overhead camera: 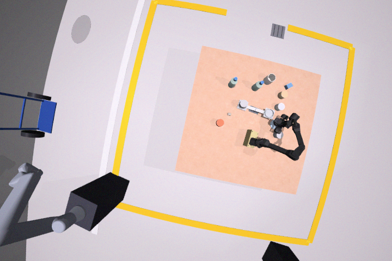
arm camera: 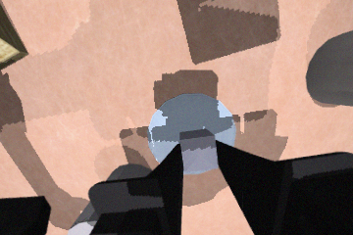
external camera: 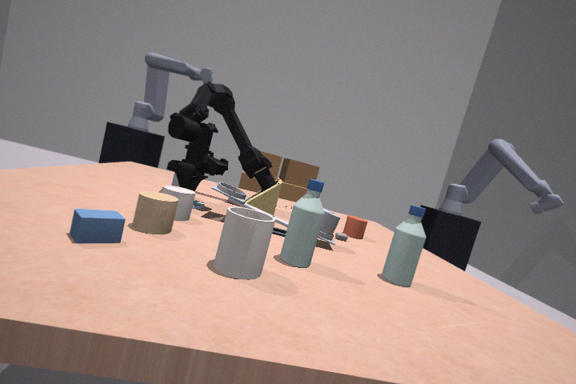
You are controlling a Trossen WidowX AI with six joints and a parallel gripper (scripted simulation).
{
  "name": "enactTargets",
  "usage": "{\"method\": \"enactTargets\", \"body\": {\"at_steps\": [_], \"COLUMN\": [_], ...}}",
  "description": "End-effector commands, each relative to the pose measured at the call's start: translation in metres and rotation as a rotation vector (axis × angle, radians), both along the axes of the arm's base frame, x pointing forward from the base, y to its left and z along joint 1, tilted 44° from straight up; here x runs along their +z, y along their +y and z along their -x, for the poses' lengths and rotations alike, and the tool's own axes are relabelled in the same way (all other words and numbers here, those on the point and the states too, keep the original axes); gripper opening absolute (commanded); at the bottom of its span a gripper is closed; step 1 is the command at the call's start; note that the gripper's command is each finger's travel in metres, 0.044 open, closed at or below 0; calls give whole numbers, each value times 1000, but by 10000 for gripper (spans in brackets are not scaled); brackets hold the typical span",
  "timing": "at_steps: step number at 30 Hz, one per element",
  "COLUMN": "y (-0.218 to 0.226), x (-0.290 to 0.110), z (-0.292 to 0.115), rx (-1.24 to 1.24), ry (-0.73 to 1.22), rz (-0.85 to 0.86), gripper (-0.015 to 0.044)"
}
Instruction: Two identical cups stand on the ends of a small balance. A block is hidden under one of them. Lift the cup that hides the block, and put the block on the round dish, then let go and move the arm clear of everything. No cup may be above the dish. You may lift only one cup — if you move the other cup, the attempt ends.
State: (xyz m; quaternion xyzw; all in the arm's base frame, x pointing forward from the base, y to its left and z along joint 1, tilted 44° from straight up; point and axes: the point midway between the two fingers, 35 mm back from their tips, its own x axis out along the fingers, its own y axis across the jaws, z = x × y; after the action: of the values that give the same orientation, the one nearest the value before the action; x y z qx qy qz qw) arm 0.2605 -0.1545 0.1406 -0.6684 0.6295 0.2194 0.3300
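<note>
Above the pale blue round dish (arm camera: 191, 128), the tool (arm camera: 199, 149) is closed partway on a small grey block (arm camera: 198, 143), which hangs over the dish's centre in the wrist view. From the top, the dish (overhead camera: 277, 134) lies at about five o'clock from the balance (overhead camera: 255, 109) on the worktop (overhead camera: 208, 160). One cup (overhead camera: 242, 104) stands on the balance's far end; the lifted cup (arm camera: 337, 69) lies at two o'clock.
</note>
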Motion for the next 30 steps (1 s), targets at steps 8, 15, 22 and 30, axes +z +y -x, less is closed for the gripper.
{"method": "enactTargets", "body": {"at_steps": [8, 15, 22, 30], "y": [0, 0, 39, 53], "x": [0, 0, 36, 50], "z": [0, 0, 7, 10], "rx": [0, 0, 3, 6], "ry": [0, 0, 11, 11], "rz": [0, 0, -8, -10], "gripper": [210, 394, 440, 440]}}
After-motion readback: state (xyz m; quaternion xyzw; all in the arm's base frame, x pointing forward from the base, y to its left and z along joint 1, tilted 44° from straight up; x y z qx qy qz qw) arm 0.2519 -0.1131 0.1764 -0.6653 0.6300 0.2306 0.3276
